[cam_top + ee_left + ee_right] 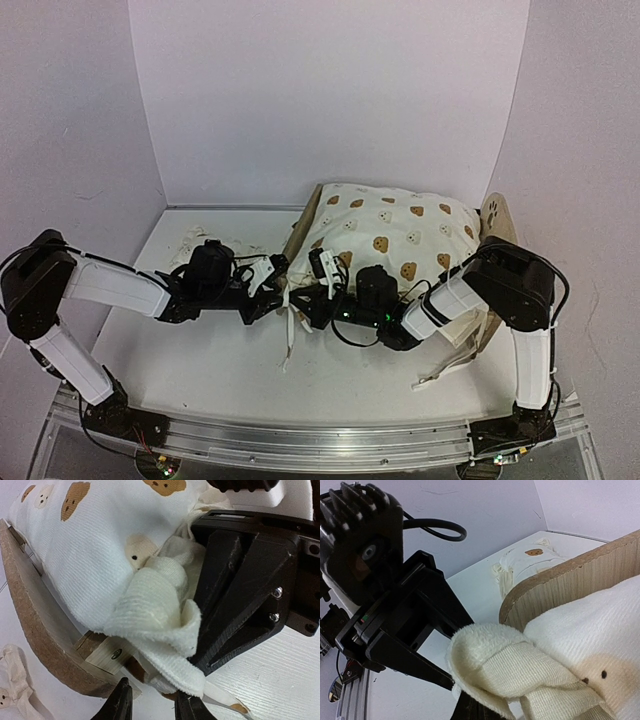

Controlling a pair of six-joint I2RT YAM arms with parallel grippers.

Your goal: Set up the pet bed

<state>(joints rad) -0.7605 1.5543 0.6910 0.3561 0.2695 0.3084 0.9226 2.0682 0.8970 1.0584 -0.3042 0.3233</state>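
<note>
The pet bed (497, 215) stands right of centre in the top view. It is almost wholly covered: only its rounded headboard with the paw-print cutout at the right end and a brown end board (299, 238) at the left end show. The ruffled cushion (400, 225), cream with bear faces, lies heaped over the frame, and its ties trail onto the white table (200, 350).

The left wrist view adds the end board's curved edge (35, 625) along the left of the frame, with a pale wood block bolted behind it under the cushion (90, 555). The right wrist view shows the same board (560, 587) from the other side, arching across the right half above the cushion's ruffle (590, 630).

The right gripper (318, 285) meets the cushion at the bed's left end. In the left wrist view its black jaws (197, 660) are closed, with a bunched fold of ruffle wrapped at the tips. In its own view the fingers (472, 711) are nearly hidden under that fold.

The left gripper (272, 283) sits just left of it. Its own camera shows its fingertips (152, 707) at the bottom edge, partly apart and gripping nothing, with the cloth hanging just above them. From the right wrist it (457, 652) fills the left half of the frame, its tips at the ruffle.

The small bear-print pillow (190, 238) lies apart on the table, upper left of the bed. It shows at lower left in the left wrist view (12, 692) and far off in the right wrist view (530, 560).
</note>
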